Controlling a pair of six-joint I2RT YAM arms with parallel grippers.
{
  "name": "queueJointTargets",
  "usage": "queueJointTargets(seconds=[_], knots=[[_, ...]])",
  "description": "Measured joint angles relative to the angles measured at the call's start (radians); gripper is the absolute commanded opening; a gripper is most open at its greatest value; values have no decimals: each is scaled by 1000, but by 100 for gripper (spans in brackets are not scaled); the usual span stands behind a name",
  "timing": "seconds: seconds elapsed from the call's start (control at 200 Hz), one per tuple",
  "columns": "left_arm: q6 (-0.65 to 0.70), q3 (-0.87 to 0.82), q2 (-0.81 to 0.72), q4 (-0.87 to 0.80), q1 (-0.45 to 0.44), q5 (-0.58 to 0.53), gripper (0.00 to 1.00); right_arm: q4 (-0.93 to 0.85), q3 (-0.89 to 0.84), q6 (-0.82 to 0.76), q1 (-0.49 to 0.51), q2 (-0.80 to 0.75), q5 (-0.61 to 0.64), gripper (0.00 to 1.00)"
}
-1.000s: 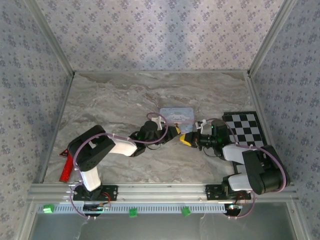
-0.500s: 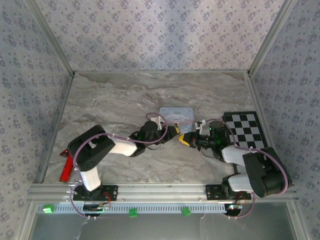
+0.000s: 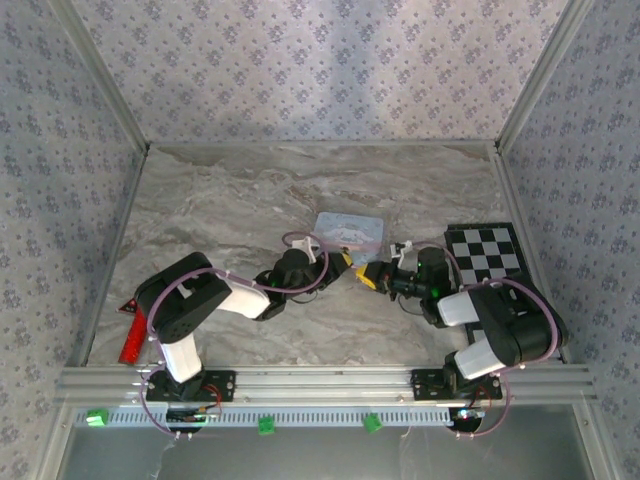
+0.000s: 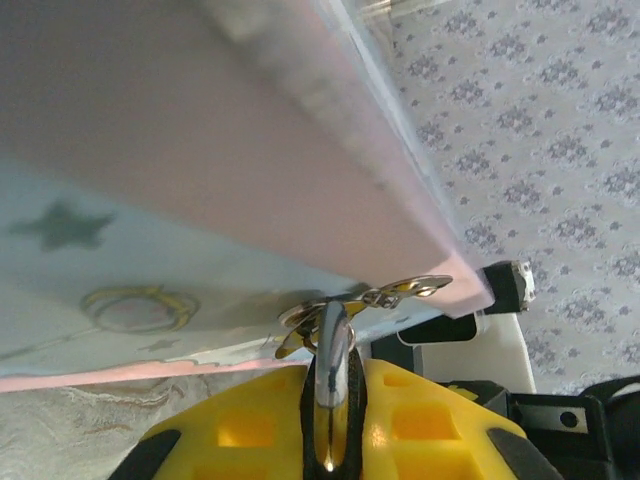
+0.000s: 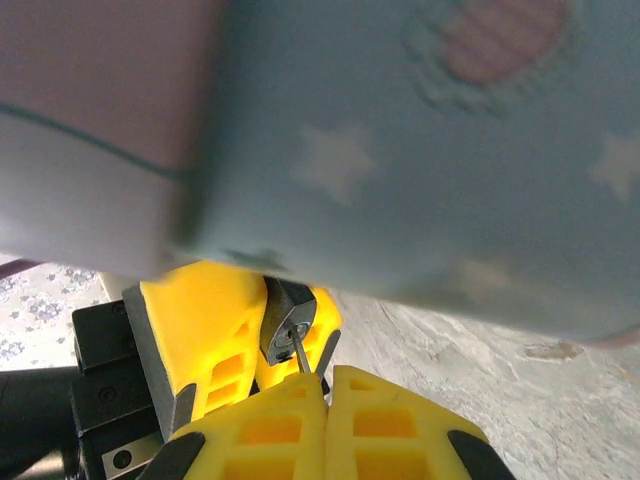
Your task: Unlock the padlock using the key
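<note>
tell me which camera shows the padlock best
Right wrist: the padlock faces the camera, keyhole visible, key at it. Left wrist gives a narrow metal part of it; top external shows it tiny.

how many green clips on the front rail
3 green clips on the front rail: one at its left end, one near the middle, one just right of that. More may be hidden.
</note>
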Motion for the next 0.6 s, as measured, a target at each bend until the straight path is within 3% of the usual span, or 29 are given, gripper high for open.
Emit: queueJointTargets(seconds=[0.605], knots=[[-40, -16, 30, 29, -3, -71, 0, 11, -19, 61, 151, -16, 290, 0]])
